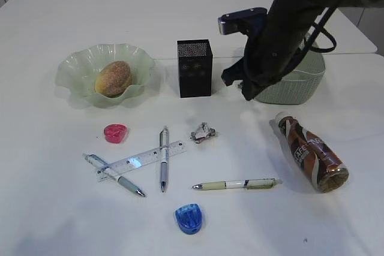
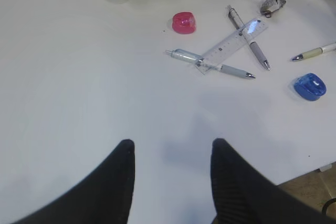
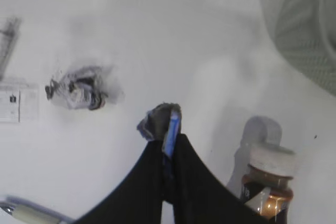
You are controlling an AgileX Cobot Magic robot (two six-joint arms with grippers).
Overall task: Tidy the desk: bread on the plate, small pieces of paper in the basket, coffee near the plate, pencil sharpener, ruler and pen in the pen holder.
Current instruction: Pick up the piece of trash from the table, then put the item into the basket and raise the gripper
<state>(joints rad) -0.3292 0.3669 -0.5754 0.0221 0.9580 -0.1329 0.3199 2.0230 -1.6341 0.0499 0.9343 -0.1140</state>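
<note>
My right gripper (image 3: 168,139) is shut on a small grey-and-blue piece of paper (image 3: 160,121), held above the desk (image 1: 54,208). In the exterior view it (image 1: 245,90) hangs by the left side of the green woven basket (image 1: 303,79). A second crumpled paper ball (image 1: 203,131) lies on the desk. The bread (image 1: 113,78) sits in the wavy green plate (image 1: 75,67). The coffee bottle (image 1: 312,153) lies on its side at the right. My left gripper (image 2: 172,148) is open over bare tabletop. The ruler (image 1: 141,160) lies crossed with two pens (image 1: 163,158).
The black mesh pen holder (image 1: 195,68) stands upright between plate and basket. A red sharpener (image 1: 115,132) and a blue sharpener (image 1: 188,218) lie on the desk, and a third pen (image 1: 237,184) lies near the front. The desk's near edge (image 2: 320,169) shows in the left wrist view.
</note>
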